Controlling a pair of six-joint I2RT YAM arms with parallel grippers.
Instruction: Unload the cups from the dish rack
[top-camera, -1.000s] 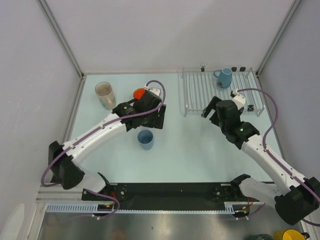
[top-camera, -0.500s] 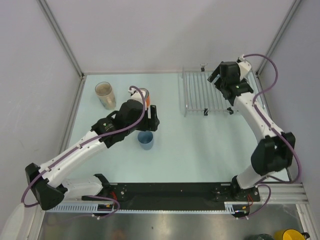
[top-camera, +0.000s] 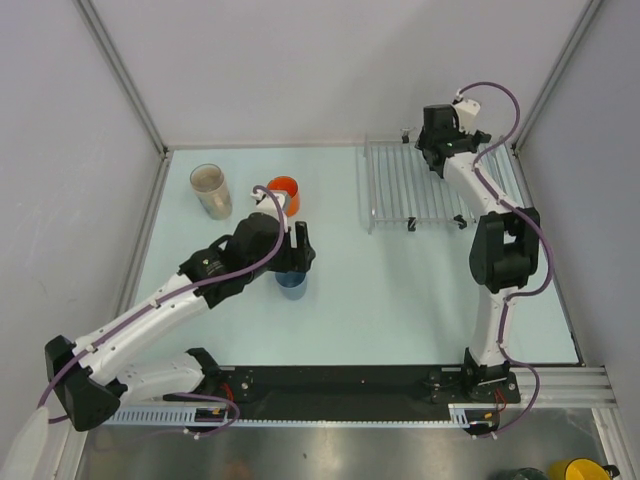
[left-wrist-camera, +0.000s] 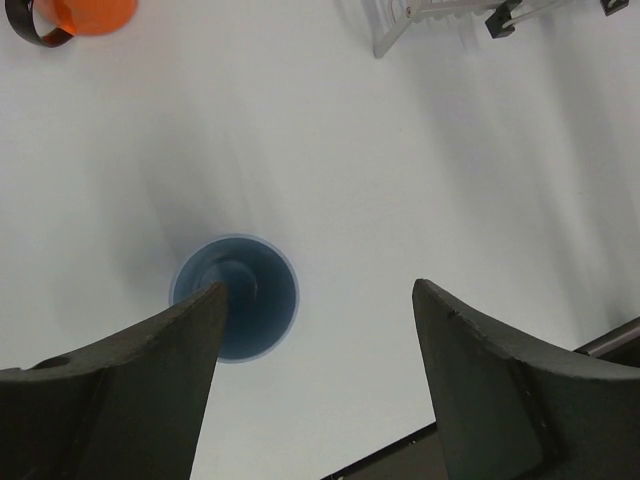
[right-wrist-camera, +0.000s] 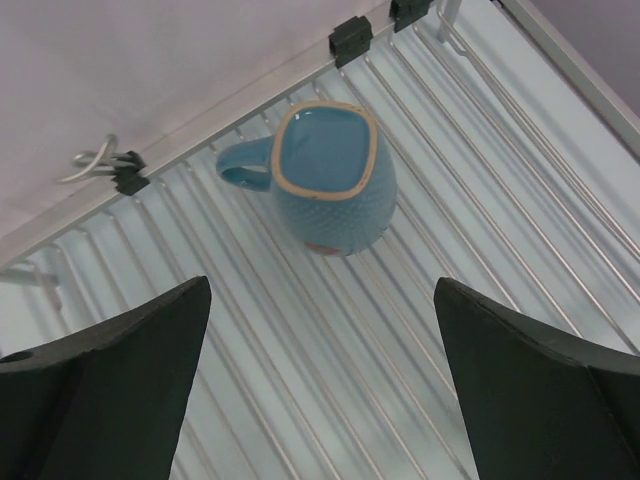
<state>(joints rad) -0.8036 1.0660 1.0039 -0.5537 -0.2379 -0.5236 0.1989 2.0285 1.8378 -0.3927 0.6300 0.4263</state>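
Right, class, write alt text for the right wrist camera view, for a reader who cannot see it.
A teal-blue handled mug stands upside down on the thin rods of the dish rack, seen from above, handle pointing left in the picture. The right gripper hangs over it, its dark fingers spread wide at the bottom corners.

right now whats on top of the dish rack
One teal-blue mug stands upside down on the dish rack rods near the back edge, with the open right gripper above it. From the top camera that gripper covers the mug; the other rods in sight are bare.
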